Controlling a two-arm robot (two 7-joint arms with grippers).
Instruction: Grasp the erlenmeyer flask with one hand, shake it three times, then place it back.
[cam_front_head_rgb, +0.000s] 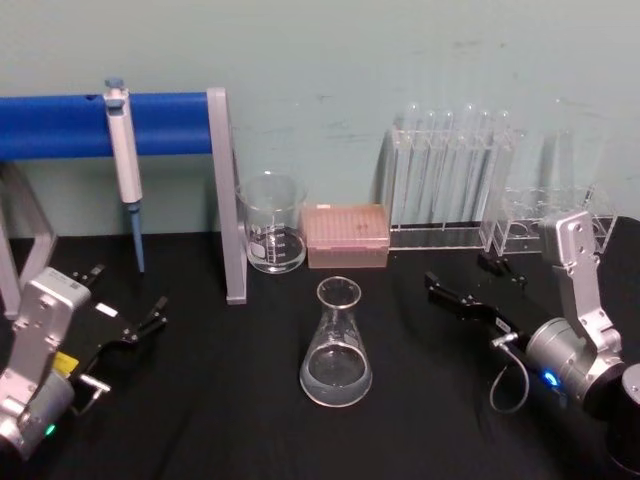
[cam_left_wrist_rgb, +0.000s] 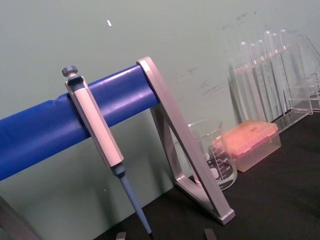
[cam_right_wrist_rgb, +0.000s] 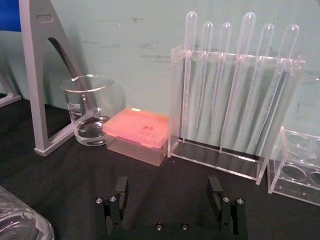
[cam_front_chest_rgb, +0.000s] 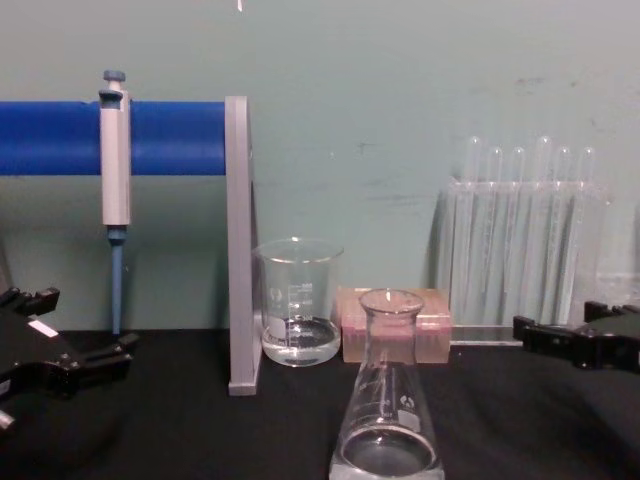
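The flask (cam_front_head_rgb: 336, 345) stands upright mid-worktop (cam_front_head_rgb: 230, 400), ungrasped. The right gripper (cam_front_head_rgb: 468, 285), fingers spread open, is held just to its right. The neck should be approached level and clamped squarely. The left gripper (cam_front_head_rgb: 128, 308), also open, is parked.

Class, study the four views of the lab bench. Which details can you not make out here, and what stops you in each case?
- Flask: its base is cut off by the chest view's bottom edge; in the right wrist view just a corner shows.
- Marks on the flask and beaker: too small to read.
- Blue bar: its left end runs off the head view's edge.
- Left gripper and right gripper: both open, apart from the flask.
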